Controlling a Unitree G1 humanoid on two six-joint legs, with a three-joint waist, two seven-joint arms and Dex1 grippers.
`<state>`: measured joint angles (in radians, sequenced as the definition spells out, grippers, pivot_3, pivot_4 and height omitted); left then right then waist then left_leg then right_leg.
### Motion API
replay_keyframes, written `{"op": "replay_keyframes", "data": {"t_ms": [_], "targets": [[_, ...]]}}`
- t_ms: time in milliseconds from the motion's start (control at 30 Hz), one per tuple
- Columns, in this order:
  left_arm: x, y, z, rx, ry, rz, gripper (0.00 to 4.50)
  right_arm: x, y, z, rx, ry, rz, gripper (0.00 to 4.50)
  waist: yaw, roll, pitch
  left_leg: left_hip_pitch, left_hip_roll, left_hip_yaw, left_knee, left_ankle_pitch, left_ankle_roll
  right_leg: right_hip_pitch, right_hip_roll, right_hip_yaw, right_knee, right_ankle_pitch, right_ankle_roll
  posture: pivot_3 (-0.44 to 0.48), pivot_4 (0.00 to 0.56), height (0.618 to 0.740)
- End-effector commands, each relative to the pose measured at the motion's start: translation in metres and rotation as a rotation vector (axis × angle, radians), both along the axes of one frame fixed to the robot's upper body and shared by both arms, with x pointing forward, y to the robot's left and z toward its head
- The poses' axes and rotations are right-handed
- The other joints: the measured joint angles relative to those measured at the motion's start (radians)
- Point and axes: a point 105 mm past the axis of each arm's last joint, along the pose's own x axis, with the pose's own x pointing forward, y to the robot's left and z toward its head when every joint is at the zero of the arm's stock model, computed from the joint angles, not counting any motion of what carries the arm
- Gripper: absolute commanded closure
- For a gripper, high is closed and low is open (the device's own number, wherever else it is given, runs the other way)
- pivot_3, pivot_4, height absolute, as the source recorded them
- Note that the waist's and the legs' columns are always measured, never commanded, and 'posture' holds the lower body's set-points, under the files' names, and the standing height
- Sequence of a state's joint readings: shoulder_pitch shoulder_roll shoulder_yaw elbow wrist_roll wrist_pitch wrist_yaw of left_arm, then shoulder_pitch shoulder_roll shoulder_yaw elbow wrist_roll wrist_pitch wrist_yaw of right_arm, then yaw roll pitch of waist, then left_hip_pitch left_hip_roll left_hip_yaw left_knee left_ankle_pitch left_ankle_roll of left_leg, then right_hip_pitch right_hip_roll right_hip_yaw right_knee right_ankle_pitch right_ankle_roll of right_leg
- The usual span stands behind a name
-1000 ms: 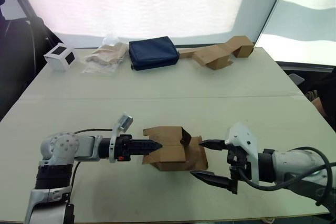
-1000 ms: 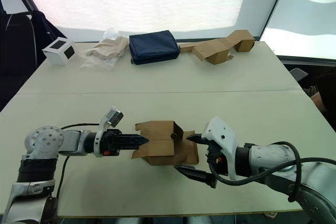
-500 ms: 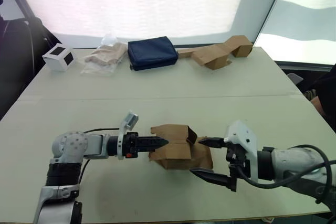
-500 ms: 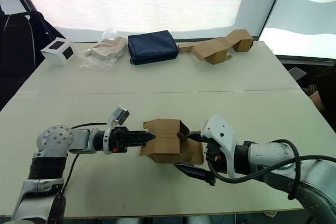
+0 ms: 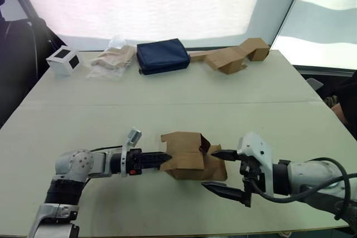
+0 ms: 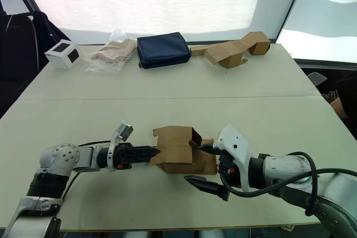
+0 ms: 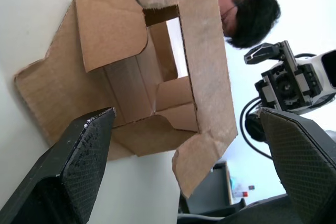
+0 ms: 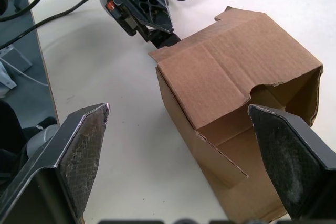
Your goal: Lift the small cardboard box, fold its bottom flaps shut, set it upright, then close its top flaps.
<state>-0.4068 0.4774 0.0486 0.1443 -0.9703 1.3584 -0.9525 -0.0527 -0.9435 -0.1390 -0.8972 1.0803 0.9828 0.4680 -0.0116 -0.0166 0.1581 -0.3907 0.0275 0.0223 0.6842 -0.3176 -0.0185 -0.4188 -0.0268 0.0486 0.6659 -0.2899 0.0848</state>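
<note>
The small cardboard box (image 5: 187, 157) lies on its side on the table (image 5: 167, 104) near the front edge, its open ends facing left and right and its flaps standing out. My left gripper (image 5: 167, 159) is open at the box's left end, one finger above the other, tips at the flap edge. In the left wrist view the box (image 7: 157, 77) shows its hollow inside between the spread fingers (image 7: 84, 156). My right gripper (image 5: 216, 170) is open just right of the box. From the right wrist the box (image 8: 236, 77) lies ahead, apart from both fingers (image 8: 84, 145).
Along the table's far edge lie a white cube with black squares (image 5: 63, 59), a clear bag of beige material (image 5: 114, 58), a navy pouch (image 5: 163, 56) and a zigzag-folded cardboard piece (image 5: 231, 57). A person's head (image 7: 252, 11) shows beyond the box.
The box has slid a little to the right, pushed from its left end. My left gripper went forward, then drew back and dropped slightly. The right gripper has hardly moved.
</note>
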Motion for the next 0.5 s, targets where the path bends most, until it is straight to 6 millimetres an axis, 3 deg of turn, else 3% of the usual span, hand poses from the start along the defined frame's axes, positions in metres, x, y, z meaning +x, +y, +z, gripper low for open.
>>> {"op": "replay_keyframes", "data": {"t_ms": [33,233,500], "targets": [[0.0065,-0.0069,0.0121,-0.030,-0.037,-0.004,0.00,-0.0013,0.0017,0.0050,-0.002,-0.037,0.017,0.04,0.000,0.000,0.000,0.000,0.000,0.000,0.000,0.000,0.000,0.000,0.000,0.000,0.000,0.000,0.000,0.000,0.150,0.740],[0.0059,-0.0124,0.0191,-0.037,-0.049,-0.025,0.00,-0.0014,0.0010,0.0041,-0.004,-0.034,0.017,0.04,-0.004,0.000,0.000,0.000,0.000,0.000,0.000,0.000,0.000,0.000,0.000,0.000,0.000,0.000,0.000,0.000,0.150,0.740],[0.0062,-0.0115,0.0100,-0.038,-0.032,-0.005,0.00,-0.0025,0.0016,0.0032,-0.003,-0.032,0.018,0.04,-0.001,0.000,0.000,0.000,0.000,0.000,0.000,0.000,0.000,0.000,0.000,0.000,0.000,0.000,0.000,0.000,0.150,0.740]]}}
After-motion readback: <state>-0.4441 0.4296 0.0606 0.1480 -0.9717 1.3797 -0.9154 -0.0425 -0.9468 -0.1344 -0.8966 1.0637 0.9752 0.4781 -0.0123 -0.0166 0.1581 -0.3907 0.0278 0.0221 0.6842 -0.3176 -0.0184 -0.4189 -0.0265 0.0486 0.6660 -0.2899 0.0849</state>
